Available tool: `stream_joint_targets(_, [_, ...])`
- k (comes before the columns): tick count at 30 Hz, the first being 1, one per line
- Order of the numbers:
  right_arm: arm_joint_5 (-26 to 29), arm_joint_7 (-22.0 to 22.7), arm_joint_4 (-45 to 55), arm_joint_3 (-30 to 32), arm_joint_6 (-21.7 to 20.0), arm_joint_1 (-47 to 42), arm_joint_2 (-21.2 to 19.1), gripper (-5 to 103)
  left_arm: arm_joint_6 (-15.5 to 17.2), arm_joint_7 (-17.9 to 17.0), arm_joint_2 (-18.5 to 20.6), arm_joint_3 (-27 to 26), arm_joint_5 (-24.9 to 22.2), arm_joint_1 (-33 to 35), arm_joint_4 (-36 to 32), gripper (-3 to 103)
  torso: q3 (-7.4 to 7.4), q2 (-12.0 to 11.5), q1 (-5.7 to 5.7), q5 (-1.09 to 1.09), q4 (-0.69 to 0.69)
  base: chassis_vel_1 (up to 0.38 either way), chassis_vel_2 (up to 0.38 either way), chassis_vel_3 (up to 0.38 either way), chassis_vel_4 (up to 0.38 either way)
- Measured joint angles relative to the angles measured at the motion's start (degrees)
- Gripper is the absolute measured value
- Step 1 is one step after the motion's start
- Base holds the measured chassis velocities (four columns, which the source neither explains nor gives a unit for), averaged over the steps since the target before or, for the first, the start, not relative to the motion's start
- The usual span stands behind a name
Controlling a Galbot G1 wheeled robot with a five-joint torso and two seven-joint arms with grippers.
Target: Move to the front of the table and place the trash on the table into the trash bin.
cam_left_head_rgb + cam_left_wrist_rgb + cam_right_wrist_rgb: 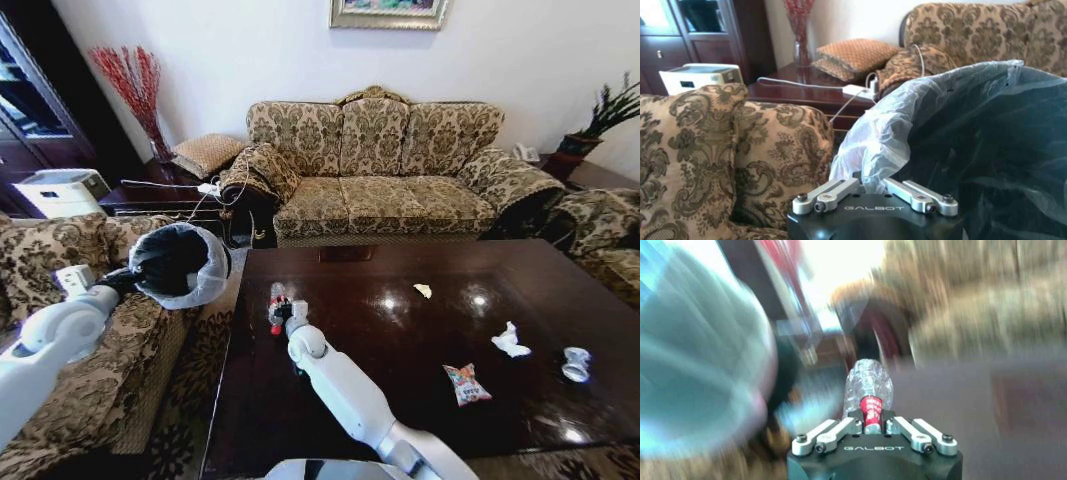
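Head view: left of centre, the right gripper [281,312] clamps the clear plastic bottle with red label [275,303] above the dark glossy table [400,400]. At left, the left gripper [140,277] pinches the bag-lined round black bin's [180,262] rim; a tilted bin could make the drop miss.

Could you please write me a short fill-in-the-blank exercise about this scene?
1. The right claw is shut on the ____.
2. The left claw grips the rim of the ____.
3. The snack wrapper lies on the ____.

Missing words: bottle; bin; table.
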Motion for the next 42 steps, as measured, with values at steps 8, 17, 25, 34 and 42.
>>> stream_joint_targets(8, [-13.02, -12.71, 20.92, 8.48, 18.93, -9.14, -6.23, 10, 2.53, -1.61, 4.48, 1.23, -2.68, -0.23, -2.73, 0, -0.01, 0.0, 0.0, 0.01, -0.01, 0.0, 0.0, 0.0, 0.0])
stream_joint_targets(17, [-3.59, -28.47, 32.52, 10.93, 24.61, -11.44, -12.57, 10, 6.27, -2.86, 8.35, 0.62, -9.9, 0.85, -8.61, 0, -0.01, 0.0, -0.01, 0.02, -0.02, 0.0, 0.0, 0.0, 0.0])
stream_joint_targets(25, [-1.55, -34.31, 30.49, 6.01, 24.4, -4.11, -10.77, 10, 9.3, -5.11, 9.84, -0.28, -15.84, 1.75, -19.07, 0, 0.0, 0.0, 0.01, 0.01, -0.02, 0.0, 0.0, 0.0, 0.0])
stream_joint_targets(34, [-4.89, -34.31, 28.41, 2.46, 24.2, -1.68, -9.94, 8, 10.8, -6.78, 7.67, -2.16, -17.3, 3.99, -26.59, 0, -0.01, 0.0, -0.01, -0.01, 0.0, 0.0, 0.0, 0.0, 0.0])
stream_joint_targets(42, [-6.99, -33.42, 28.12, 2.34, 23.93, -1.66, -9.27, 42, 11.18, -9.04, 8.63, -1.25, -17.6, 4.98, -28.18, 0, 0.0, 0.0, 0.0, -0.01, -0.01, 0.0, 0.0, 0.0, 0.0])
